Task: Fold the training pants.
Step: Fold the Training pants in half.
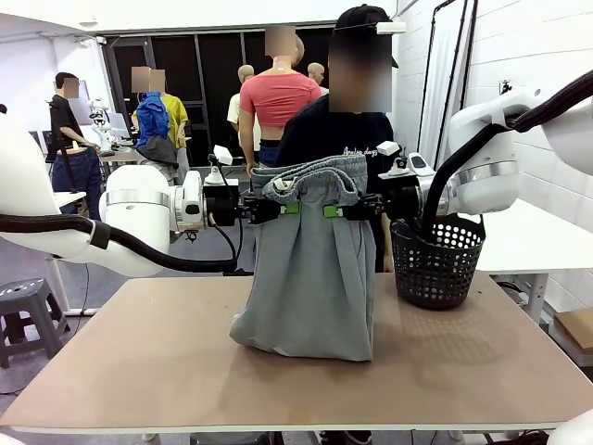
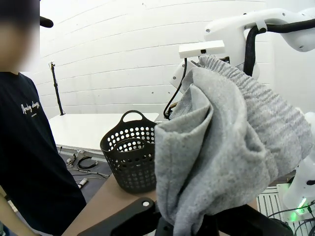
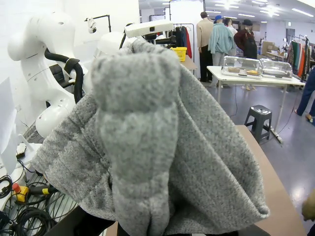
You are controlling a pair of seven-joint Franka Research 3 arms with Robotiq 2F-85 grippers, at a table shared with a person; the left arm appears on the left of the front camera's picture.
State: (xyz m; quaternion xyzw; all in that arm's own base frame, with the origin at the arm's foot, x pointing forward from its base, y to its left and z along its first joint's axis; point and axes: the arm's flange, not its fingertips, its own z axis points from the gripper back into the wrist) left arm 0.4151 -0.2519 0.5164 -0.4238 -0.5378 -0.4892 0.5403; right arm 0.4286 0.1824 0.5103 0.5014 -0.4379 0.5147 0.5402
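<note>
The light grey training pants (image 1: 310, 269) hang upright over the middle of the table, waistband up, with their lower end bunched on the tabletop. My left gripper (image 1: 289, 208) is shut on the left side of the waistband, and my right gripper (image 1: 332, 211) is shut on its right side, the two close together. In the left wrist view the grey cloth (image 2: 221, 147) drapes over my fingers and hides them. The gathered waistband (image 3: 142, 147) likewise covers my fingers in the right wrist view.
A black perforated basket (image 1: 435, 262) stands on the brown table (image 1: 139, 362) to the right of the pants, also seen in the left wrist view (image 2: 130, 155). A person in a black shirt (image 1: 324, 139) stands right behind the pants at the far edge.
</note>
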